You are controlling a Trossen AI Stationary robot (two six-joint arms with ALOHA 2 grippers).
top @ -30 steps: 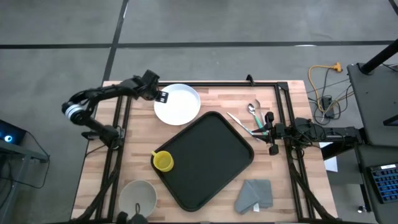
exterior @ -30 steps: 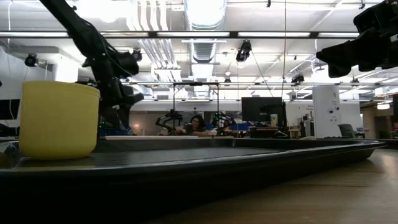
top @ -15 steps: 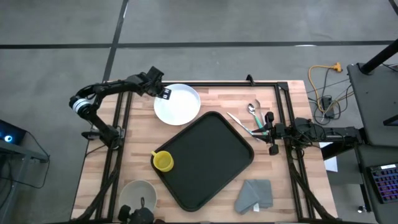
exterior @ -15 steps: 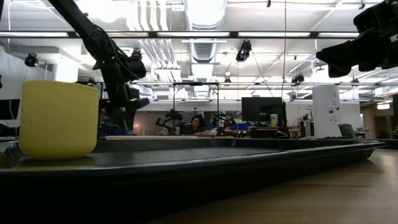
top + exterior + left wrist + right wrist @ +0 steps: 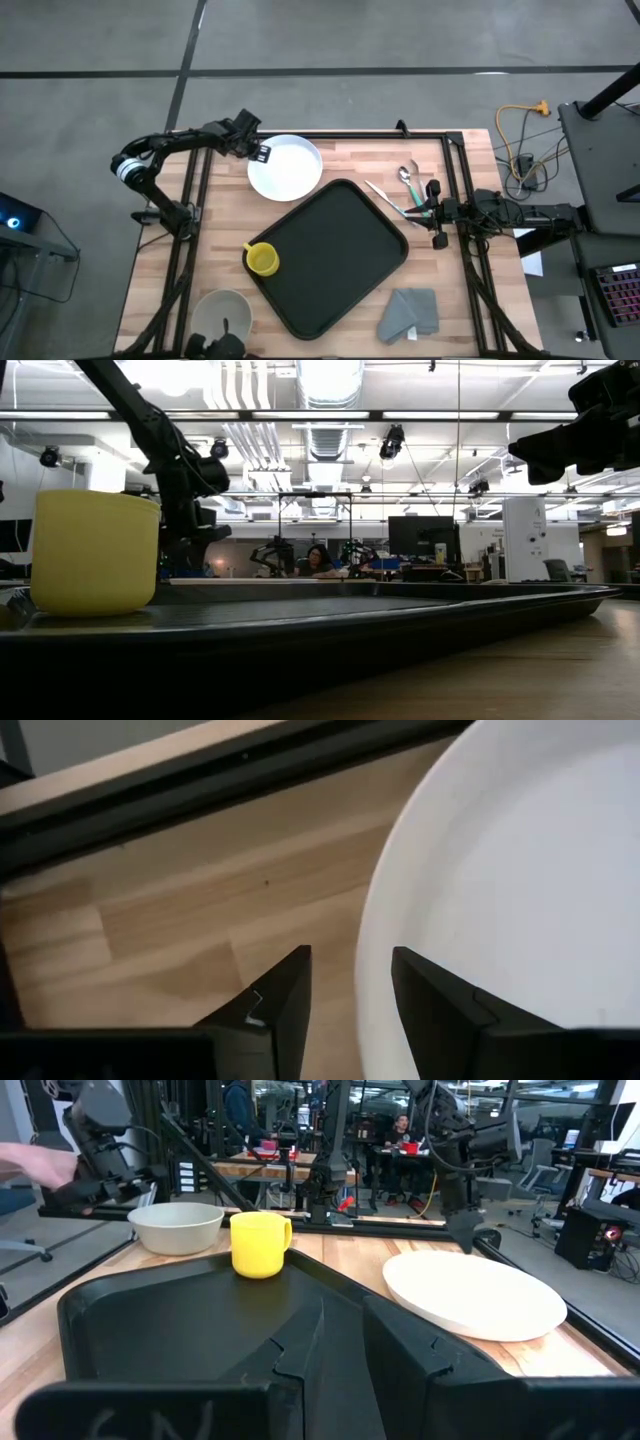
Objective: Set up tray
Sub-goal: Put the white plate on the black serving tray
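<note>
Left gripper (image 5: 262,153) sits at the plate's (image 5: 287,167) left rim, fingers (image 5: 285,1005) parted with the rim edge between them, nothing clamped. Moving right: a yellow cup (image 5: 263,259) stands on the tray's (image 5: 340,240) left corner, and the tray lies mid-table, turned diagonally, long axis running from near-left to far-right. Below it, a pale bowl (image 5: 221,313) and a grey cloth (image 5: 410,313). Cutlery (image 5: 400,190) lies off the tray's far-right side. Right gripper (image 5: 436,214) hovers there, fingers narrowly apart, holding nothing.
</note>
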